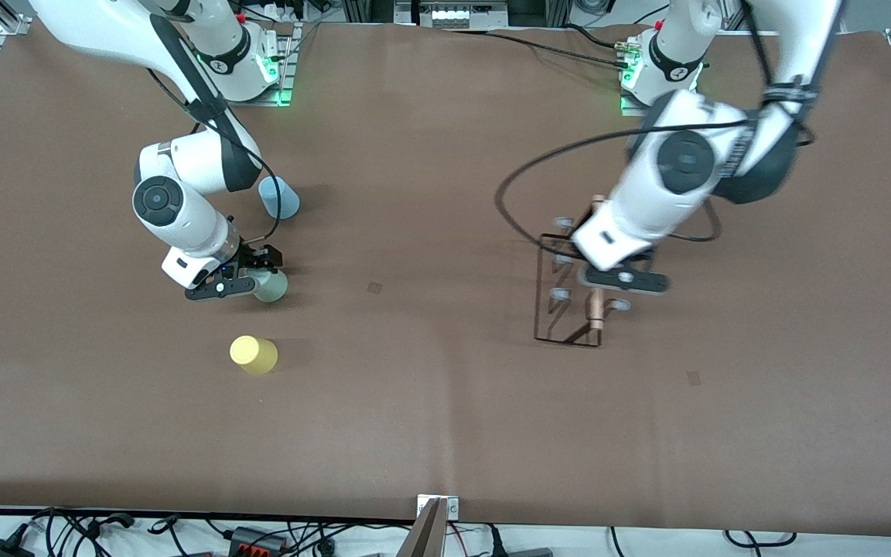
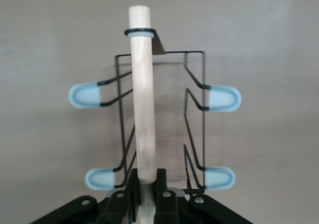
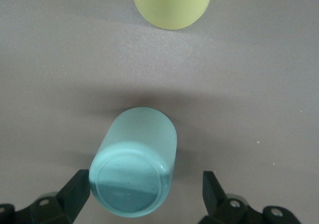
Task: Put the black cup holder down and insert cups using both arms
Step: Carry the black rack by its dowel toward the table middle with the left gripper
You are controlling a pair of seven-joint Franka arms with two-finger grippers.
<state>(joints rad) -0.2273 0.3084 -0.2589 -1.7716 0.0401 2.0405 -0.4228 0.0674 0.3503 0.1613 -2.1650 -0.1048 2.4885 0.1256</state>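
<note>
Black cup holder [image 1: 569, 290] is held up in the air toward the left arm's end of the brown table [image 1: 430, 402], and it's my landmark for everything else. Left gripper [image 1: 622, 280] is right on top of it, fingers [image 2: 160, 184] pressed together on the light wooden rod handle [image 2: 143, 99] that runs along the rack's top. In the left wrist view you can see the rod going straight down between the black fingers, with pale-tipped pegs [image 2: 85, 94] sticking out on both sides of the wire frame.

All three cups are well apart from the holder, over at the right arm's end. The pale grey-green cup [image 1: 270, 286] is about as near the front camera as the holder. The right gripper [image 1: 254, 271] is down at it with its jaws spread wide, one finger [image 3: 75, 191] on each side of the cup, not squeezing it. In the right wrist view this cup [image 3: 134, 162] looks more teal and there's a clear gap on one side. Light blue cup [image 1: 278, 197] is farther from the front camera than the holder, just beside the right arm [image 1: 182, 205]. Yellow cup [image 1: 253, 354] is nearer the camera than the holder.
</note>
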